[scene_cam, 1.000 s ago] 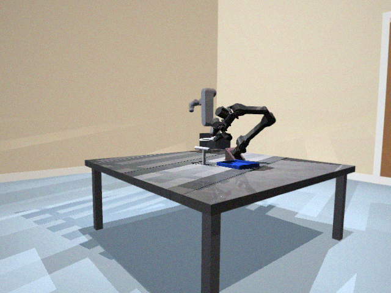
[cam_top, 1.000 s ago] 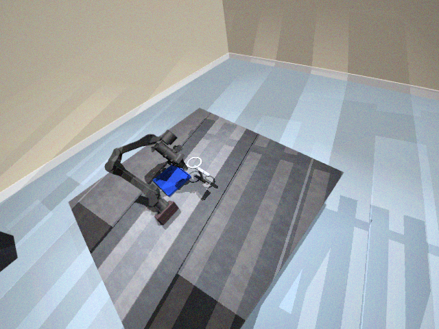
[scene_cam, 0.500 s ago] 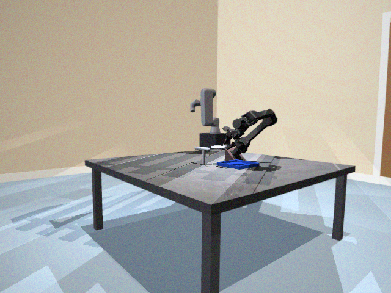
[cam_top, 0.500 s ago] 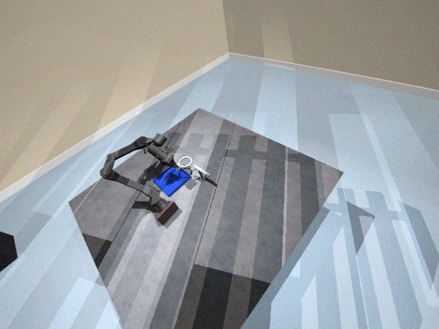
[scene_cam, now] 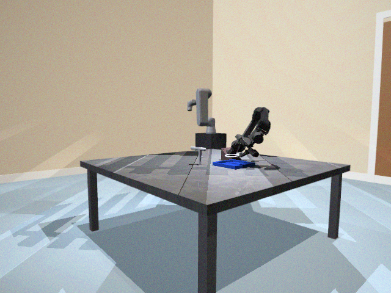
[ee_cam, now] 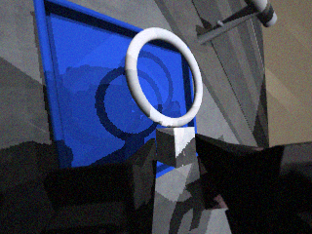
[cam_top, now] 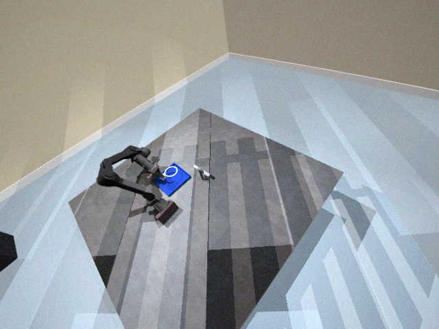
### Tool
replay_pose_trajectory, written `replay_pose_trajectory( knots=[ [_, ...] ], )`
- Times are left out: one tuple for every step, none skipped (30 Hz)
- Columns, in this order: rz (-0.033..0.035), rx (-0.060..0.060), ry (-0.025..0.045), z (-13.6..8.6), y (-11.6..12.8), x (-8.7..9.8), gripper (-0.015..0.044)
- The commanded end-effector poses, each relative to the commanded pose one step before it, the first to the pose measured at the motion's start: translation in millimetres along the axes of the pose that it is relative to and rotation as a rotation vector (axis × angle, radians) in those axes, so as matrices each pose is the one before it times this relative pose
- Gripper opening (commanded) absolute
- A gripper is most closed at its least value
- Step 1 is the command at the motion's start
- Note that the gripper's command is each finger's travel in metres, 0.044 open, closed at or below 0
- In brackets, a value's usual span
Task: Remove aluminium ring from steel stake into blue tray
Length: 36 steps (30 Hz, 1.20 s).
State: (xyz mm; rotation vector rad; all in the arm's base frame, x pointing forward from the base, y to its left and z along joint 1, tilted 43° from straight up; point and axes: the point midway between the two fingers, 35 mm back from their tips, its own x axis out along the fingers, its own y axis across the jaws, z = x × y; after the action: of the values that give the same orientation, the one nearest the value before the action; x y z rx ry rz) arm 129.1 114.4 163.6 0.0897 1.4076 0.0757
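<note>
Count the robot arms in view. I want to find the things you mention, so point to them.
2. One is the black arm (cam_top: pixel 122 184) (scene_cam: pixel 249 127) over the table, its pincer (cam_top: pixel 163 175) (scene_cam: pixel 241 154) (ee_cam: pixel 174 140) holding the ring by its tab above the blue tray. The other is the grey arm (scene_cam: pixel 202 107) on a dark block, behind the table.

In the exterior view, a grey robot arm (scene_cam: pixel 202 107) stands on a black block (scene_cam: pixel 211 140), just above the centre of the frame. A brown door (scene_cam: pixel 382 101) in a white frame fills the right edge. Beige walls (cam_top: pixel 106 70) (scene_cam: pixel 110 79) meet in a corner above a pale blue floor (cam_top: pixel 354 141) (scene_cam: pixel 38 252), with white skirting (cam_top: pixel 319 69) (scene_cam: pixel 41 173) along their foot.
</note>
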Motion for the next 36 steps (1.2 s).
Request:
replay_pose_trajectory(
  knots=[
    [-0.00763, 0.0159, -0.00846, -5.56, 0.98, 0.68, 0.0000],
    [0.00020, 0.0001, 0.00017, -0.45, 2.19, 2.67, 0.0000],
    [0.00025, 0.0001, 0.00020, -0.66, 2.71, 3.34, 0.0000],
    [0.00026, 0.0001, 0.00018, -0.76, 2.69, 3.35, 0.0000],
    [0.00027, 0.0001, 0.00016, -0.87, 2.66, 3.35, 0.0000],
    [0.00027, 0.0001, 0.00014, -0.96, 2.62, 3.34, 0.0000],
    [0.00023, 0.0000, 0.00010, -0.85, 2.08, 2.68, 0.0000],
    [0.00014, 0.0000, 0.00006, -0.54, 1.24, 1.61, 0.0000],
    [0.00005, 0.0000, 0.00002, -0.18, 0.41, 0.54, 0.0000],
    [0.00000, 0.0000, 0.00000, 0.00, 0.00, 0.00, 0.0000],
    [0.00834, -0.0096, 0.00539, 0.32, -1.45, -4.43, 0.0026],
    [0.00000, 0.0000, 0.00000, 0.00, 0.00, 0.00, 0.0053],
    [0.00000, 0.0000, 0.00000, 0.00, 0.00, 0.00, 0.0079],
    [0.00000, 0.0000, 0.00000, 0.00, 0.00, 0.00, 0.0105],
    [0.00000, 0.0000, 0.00000, 0.00, 0.00, 0.00, 0.0131],
    [0.00000, 0.0000, 0.00000, 0.00, 0.00, 0.00, 0.0157],
    [0.00000, 0.0000, 0.00000, 0.00, 0.00, 0.00, 0.0184],
    [0.00000, 0.0000, 0.00000, 0.00, 0.00, 0.00, 0.0210],
    [0.00000, 0.0000, 0.00000, 0.00, 0.00, 0.00, 0.0236],
    [0.00000, 0.0000, 0.00000, 0.00, 0.00, 0.00, 0.0263],
    [0.00000, 0.0000, 0.00000, 0.00, 0.00, 0.00, 0.0289],
    [0.00000, 0.0000, 0.00000, 0.00, 0.00, 0.00, 0.0315],
    [0.00000, 0.0000, 0.00000, 0.00, 0.00, 0.00, 0.0341],
    [0.00000, 0.0000, 0.00000, 0.00, 0.00, 0.00, 0.0367],
    [0.00000, 0.0000, 0.00000, 0.00, 0.00, 0.00, 0.0394],
    [0.00003, 0.0001, -0.00031, 0.79, -0.97, -1.36, 0.0420],
    [0.00009, 0.0002, -0.00097, 2.28, -2.96, -4.08, 0.0440],
    [0.00014, 0.0003, -0.00177, 3.47, -5.09, -6.82, 0.0440],
    [0.00013, 0.0003, -0.00252, 3.79, -6.67, -8.67, 0.0440],
    [0.00006, 0.0002, -0.00284, 3.11, -6.90, -8.73, 0.0440],
    [-0.00003, 0.0002, -0.00314, 2.39, -7.03, -8.74, 0.0440],
    [-0.00015, 0.0001, -0.00343, 1.66, -7.10, -8.72, 0.0440],
    [-0.00030, 0.0001, -0.00372, 0.92, -7.09, -8.69, 0.0440],
    [-0.00046, 0.0000, -0.00397, 0.18, -6.99, -8.60, 0.0440],
    [-0.00049, 0.0000, -0.00332, -0.37, -5.42, -6.75, 0.0440],
    [-0.00036, 0.0000, -0.00207, -0.43, -3.20, -4.03, 0.0440]
  ],
)
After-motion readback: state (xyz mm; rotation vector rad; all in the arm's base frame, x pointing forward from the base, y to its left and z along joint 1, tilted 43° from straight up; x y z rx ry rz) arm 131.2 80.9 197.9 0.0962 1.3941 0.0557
